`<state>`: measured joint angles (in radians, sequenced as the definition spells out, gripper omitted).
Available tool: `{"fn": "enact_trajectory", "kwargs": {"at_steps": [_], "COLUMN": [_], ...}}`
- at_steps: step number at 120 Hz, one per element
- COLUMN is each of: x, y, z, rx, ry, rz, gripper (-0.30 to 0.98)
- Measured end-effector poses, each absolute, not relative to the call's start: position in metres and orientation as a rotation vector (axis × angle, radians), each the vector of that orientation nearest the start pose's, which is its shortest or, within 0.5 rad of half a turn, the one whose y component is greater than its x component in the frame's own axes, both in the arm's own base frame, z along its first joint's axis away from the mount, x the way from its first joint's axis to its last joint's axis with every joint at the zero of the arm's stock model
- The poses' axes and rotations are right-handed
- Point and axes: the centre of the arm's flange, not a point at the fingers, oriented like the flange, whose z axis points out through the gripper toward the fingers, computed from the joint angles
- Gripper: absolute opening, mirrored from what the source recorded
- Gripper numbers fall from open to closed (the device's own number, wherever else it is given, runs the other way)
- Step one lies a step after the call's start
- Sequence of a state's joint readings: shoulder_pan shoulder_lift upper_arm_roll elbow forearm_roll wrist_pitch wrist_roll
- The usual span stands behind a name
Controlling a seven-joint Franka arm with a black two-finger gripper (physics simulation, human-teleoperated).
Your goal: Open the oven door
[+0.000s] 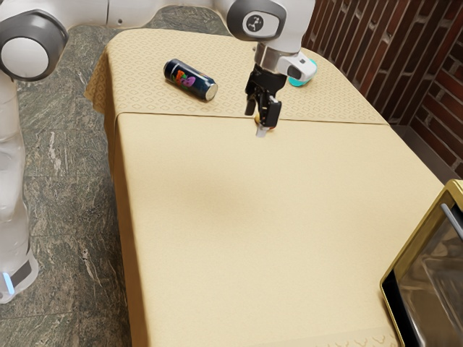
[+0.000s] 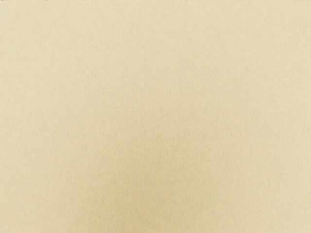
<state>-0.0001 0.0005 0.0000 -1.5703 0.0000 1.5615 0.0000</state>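
Well apart from the oven [image 1: 414,253], my gripper [image 1: 261,120] hangs with fingers parted. Caution: a misaligned approach may let it slip off the handle [image 1: 453,222].

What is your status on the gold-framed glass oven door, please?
Black jaws open, not at door. Door looks shut. Dark cylindrical can lies well away from it.

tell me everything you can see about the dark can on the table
The can is a dark, nearly black cylinder with bright, multicoloured markings on its side and a silvery end, which looks like metal. It lies on its side on the patterned cloth, silvery end toward the exterior view's right. The gripper isn't touching it.
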Motion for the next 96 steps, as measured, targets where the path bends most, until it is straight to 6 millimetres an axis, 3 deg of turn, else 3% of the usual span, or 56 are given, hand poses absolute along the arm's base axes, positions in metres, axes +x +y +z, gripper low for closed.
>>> {"fn": "enact_trajectory", "kwargs": {"at_steps": [1,4,7,16,36,39,42,45,48,57,66,72,77,86,96], "x": [0.554,0.583,0.599,0.614,0.611,0.598,0.570,0.535,0.511,0.479,0.448,0.403,0.359,0.302,0.279], "y": [0.000,0.000,0.004,0.020,0.024,0.024,0.017,-0.004,-0.034,-0.145,-0.266,-0.345,-0.398,-0.459,-0.492], "z": [0.624,0.654,0.671,0.687,0.690,0.713,0.758,0.806,0.838,0.863,0.852,0.843,0.836,0.810,0.785], "rx": [-3.142,-3.137,-3.132,-3.121,-3.120,-3.117,-3.108,-3.085,-3.037,-2.790,-2.484,-2.270,-2.101,-1.832,-1.600], "ry": [0.000,0.003,-0.003,-0.036,-0.029,-0.023,0.016,0.126,0.284,0.744,1.181,1.446,1.624,1.811,1.856], "rz": [0.014,-0.089,-0.143,-0.174,-0.110,-0.166,-0.295,-0.462,-0.591,-0.729,-0.759,-0.785,-0.801,-0.797,-0.807], "gripper": [0.68,0.68,0.68,0.68,0.69,0.69,0.69,0.69,0.69,0.69,0.69,0.69,0.69,0.69,0.69]}}
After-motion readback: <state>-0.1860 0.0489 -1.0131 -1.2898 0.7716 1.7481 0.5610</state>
